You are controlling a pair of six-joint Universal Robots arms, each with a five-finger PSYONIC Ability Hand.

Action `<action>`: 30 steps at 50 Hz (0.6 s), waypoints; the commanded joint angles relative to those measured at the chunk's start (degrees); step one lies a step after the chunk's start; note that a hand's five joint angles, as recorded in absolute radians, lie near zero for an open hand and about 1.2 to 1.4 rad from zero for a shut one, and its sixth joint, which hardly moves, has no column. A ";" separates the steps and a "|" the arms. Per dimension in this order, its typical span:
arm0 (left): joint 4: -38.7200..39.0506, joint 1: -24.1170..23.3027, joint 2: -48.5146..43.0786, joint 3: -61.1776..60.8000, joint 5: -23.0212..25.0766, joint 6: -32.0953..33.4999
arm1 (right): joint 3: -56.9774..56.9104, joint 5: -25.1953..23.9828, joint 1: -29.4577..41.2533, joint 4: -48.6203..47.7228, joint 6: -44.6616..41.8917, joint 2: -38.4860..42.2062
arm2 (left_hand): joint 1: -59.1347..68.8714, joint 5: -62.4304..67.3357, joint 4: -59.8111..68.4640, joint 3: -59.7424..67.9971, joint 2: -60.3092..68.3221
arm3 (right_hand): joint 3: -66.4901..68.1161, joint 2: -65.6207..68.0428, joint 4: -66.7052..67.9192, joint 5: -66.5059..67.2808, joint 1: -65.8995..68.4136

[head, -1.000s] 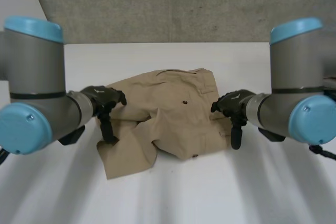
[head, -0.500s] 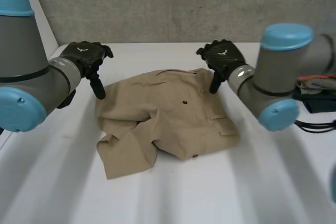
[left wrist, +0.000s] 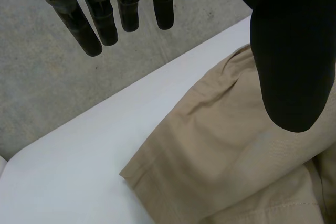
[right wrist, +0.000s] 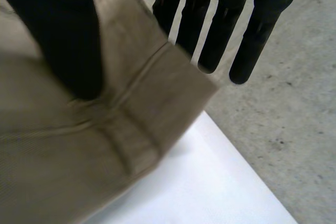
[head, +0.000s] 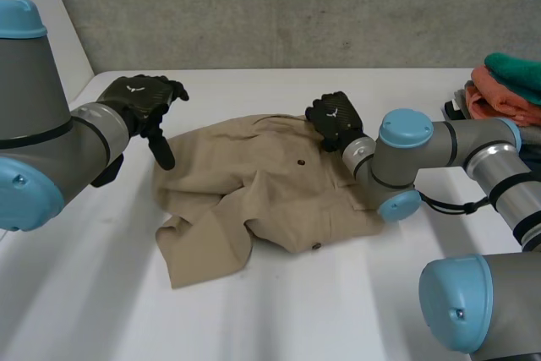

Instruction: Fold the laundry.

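Khaki shorts [head: 270, 196] lie crumpled on the white table [head: 279, 310], one leg folded over at the near left. My left hand [head: 139, 97] hovers over the far left corner, fingers [left wrist: 100, 19] straight and apart from the cloth [left wrist: 220, 150], the thumb above it. My right hand [head: 336, 120] is at the far right waistband corner. In the right wrist view the thumb [right wrist: 63, 40] presses on the waistband [right wrist: 79, 156] while the straight fingers [right wrist: 210, 30] lie behind its edge, pinching the corner.
A stack of folded clothes [head: 507, 86], teal on orange, sits at the table's far right. A grey wall [head: 279, 6] runs behind the far edge. Bare table lies in front of the shorts and to their left.
Both hands went from the shorts' sides to the far edge. The right hand then dropped onto the far right corner and closed its thumb on the waistband; the left stayed open.
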 commanded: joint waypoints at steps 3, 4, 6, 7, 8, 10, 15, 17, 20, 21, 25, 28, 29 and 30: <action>2.49 0.63 1.02 -1.41 1.04 1.50 | 1.92 2.88 -0.75 0.02 -0.09 -3.34 | -2.88 -1.29 -1.16 -2.37 -1.16 | 26.89 26.59 27.01 29.04 27.32; 2.67 0.63 0.84 -1.23 0.95 1.76 | 2.45 3.59 -0.75 0.03 -0.01 -4.48 | -2.88 -1.29 -1.16 -2.37 -1.16 | 26.89 26.59 27.01 29.04 27.32; 3.46 0.63 -0.12 -0.27 0.77 2.73 | 5.33 4.30 -0.75 -0.06 0.87 -8.86 | -3.21 -1.63 -1.50 -2.71 -1.50 | 26.89 26.59 27.01 29.04 27.32; 3.72 0.55 -0.56 0.26 0.77 3.00 | 6.57 4.21 -0.75 -0.06 1.31 -10.54 | -3.55 -1.96 -1.83 -3.04 -1.83 | 26.89 26.59 27.01 29.04 27.32; 3.99 0.46 -1.09 0.79 0.68 3.35 | 8.06 4.12 -0.66 0.11 1.83 -12.21 | -4.22 -2.63 -2.50 -3.71 -2.50 | 26.89 26.59 27.01 29.04 27.32; 4.60 0.46 -3.01 2.80 0.33 4.22 | 13.49 3.51 -0.31 0.29 3.32 -17.99 | -5.28 -3.69 -3.56 -4.77 -3.56 | 26.89 26.59 27.01 29.04 27.32; 5.31 0.37 -8.73 8.52 -1.16 5.54 | 27.74 0.53 -0.14 -0.24 6.32 -31.72 | -5.28 -3.69 -3.56 -4.77 -3.56 | 26.89 26.59 27.01 29.04 27.32; 5.39 0.37 -10.84 10.71 -1.95 6.16 | 32.57 -1.31 -0.14 -0.85 7.46 -36.55 | -5.28 -3.69 -3.56 -4.77 -3.56 | 26.89 26.59 27.01 29.04 27.32; 5.31 0.02 -15.15 15.28 -2.48 7.21 | 41.02 -5.09 0.04 -3.04 9.66 -44.82 | -5.28 -3.69 -3.56 -4.77 -3.56 | 26.89 26.59 27.01 29.04 27.32; 5.39 -0.16 -16.20 16.42 -2.39 7.56 | 42.77 -6.06 0.13 -3.57 10.27 -46.84 | -5.28 -3.69 -3.56 -4.77 -3.56 | 26.89 26.59 27.01 29.04 27.32; 5.57 -1.39 -22.09 22.31 -1.52 9.67 | 50.25 -9.23 1.18 -5.07 12.82 -54.93 | -5.28 -3.69 -3.56 -4.77 -3.56 | 26.89 26.59 27.01 29.04 27.32; 5.04 -2.18 -26.31 26.36 -0.99 11.08 | 55.00 -10.81 1.36 -5.33 14.93 -60.73 | -5.28 -3.69 -3.56 -4.77 -3.56 | 26.89 26.59 27.01 29.04 27.32; 4.87 -2.70 -28.15 28.02 -1.16 11.69 | 57.01 -11.25 1.27 -5.51 16.15 -63.44 | -5.28 -3.69 -3.56 -4.77 -3.56 | 26.89 26.59 27.01 29.04 27.32; 4.78 -2.97 -29.03 28.91 -1.25 12.05 | 57.73 -11.52 1.10 -5.60 16.77 -64.34 | -5.28 -3.69 -3.56 -4.77 -3.56 | 26.89 26.59 27.01 29.04 27.32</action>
